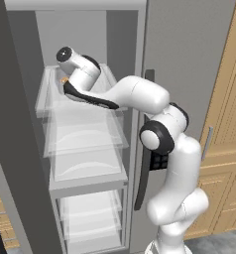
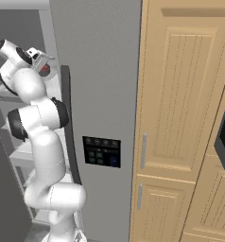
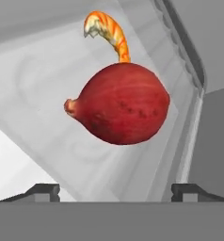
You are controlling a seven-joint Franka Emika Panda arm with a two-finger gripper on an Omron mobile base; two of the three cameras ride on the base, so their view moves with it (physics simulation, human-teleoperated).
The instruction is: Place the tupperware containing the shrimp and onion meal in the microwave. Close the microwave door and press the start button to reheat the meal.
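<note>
Gripper [image 3: 115, 190] tips dark, set wide apart, nothing between them. Just past tips: red onion [image 3: 118, 103], big and round, lying in tub [image 3: 43, 94]. Orange shrimp [image 3: 109, 33] curls behind onion, touching it. Tub grey, see-through, rim [image 3: 191, 70] runs along right side in hand view. Tub sits on top shelf [image 1: 45, 99] of open fridge [image 1: 189, 44]. White arm [image 1: 140, 94] reaches in there from right. More clear shelves below. Farther right: fridge door with dark handle [image 2: 69, 123] and small dark panel [image 2: 101, 151], then tan wood cupboards [image 2: 180, 118].
</note>
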